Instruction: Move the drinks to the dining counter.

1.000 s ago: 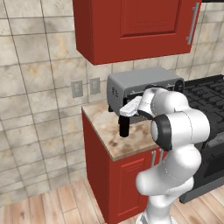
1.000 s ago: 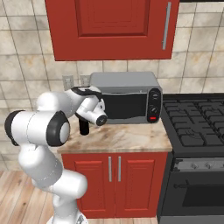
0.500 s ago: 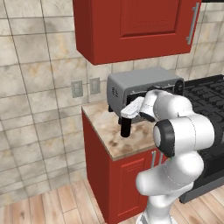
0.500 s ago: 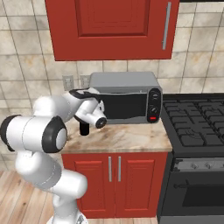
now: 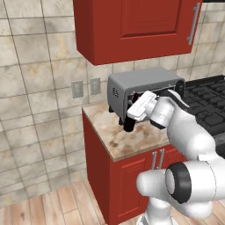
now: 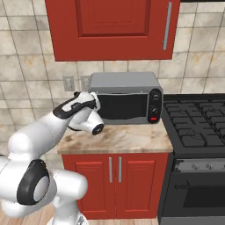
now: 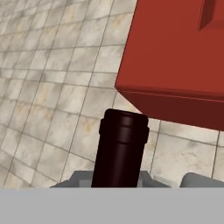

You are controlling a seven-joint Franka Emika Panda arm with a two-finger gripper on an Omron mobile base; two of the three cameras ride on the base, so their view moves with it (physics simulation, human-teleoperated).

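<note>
A black wine bottle point(image 5: 128, 125) is tilted just above the back of a narrow marbled countertop point(image 5: 132, 143), right in front of the grey toaster oven point(image 5: 145, 88). My gripper point(image 5: 131, 117) is shut on the wine bottle from the side. In the hand view the bottle's dark neck point(image 7: 121, 148) rises from my gripper point(image 7: 116, 183) against the tiled wall. From the right base view my hand point(image 6: 83, 116) covers the bottle. The bottle's foot is just off the stone. The other wine bottle, the water bottle and the dining counter are out of view.
A red wall cabinet point(image 5: 136, 26) hangs close above the toaster oven point(image 6: 125, 99). A black gas stove point(image 6: 197, 127) adjoins the countertop on the right. Red base cabinet doors point(image 6: 114, 184) sit below, and a wood floor point(image 5: 52, 206) lies to the left.
My elbow and shoulder have sunk lower and swung toward the camera. The hand stays at the bottle, which has been lifted a little and tilted.
</note>
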